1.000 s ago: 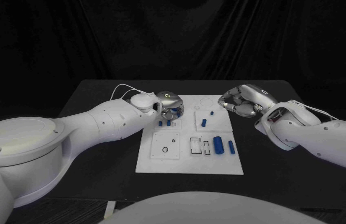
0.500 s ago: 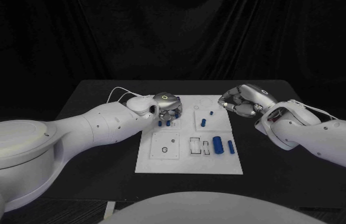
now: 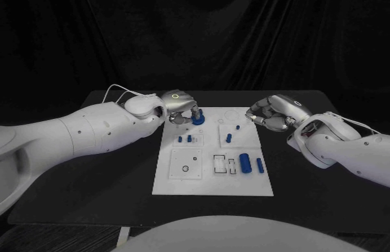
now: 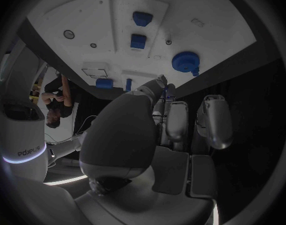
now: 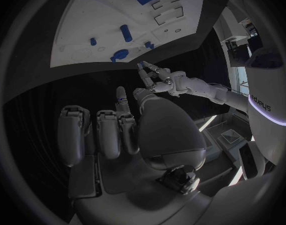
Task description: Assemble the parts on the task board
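The left hand hovers at the task board's far left corner, fingers apart, gripping nothing. Just beside its fingertips a round blue part sits on the board, probably freshly seated there. Two small blue pegs stand nearer. The right hand, fingers curled on nothing, waits off the board's far right edge above the counter, likely keeping clear. Larger blue cylinders lie near right.

Robotics lab test cell: black table, black curtain backdrop, white task board.
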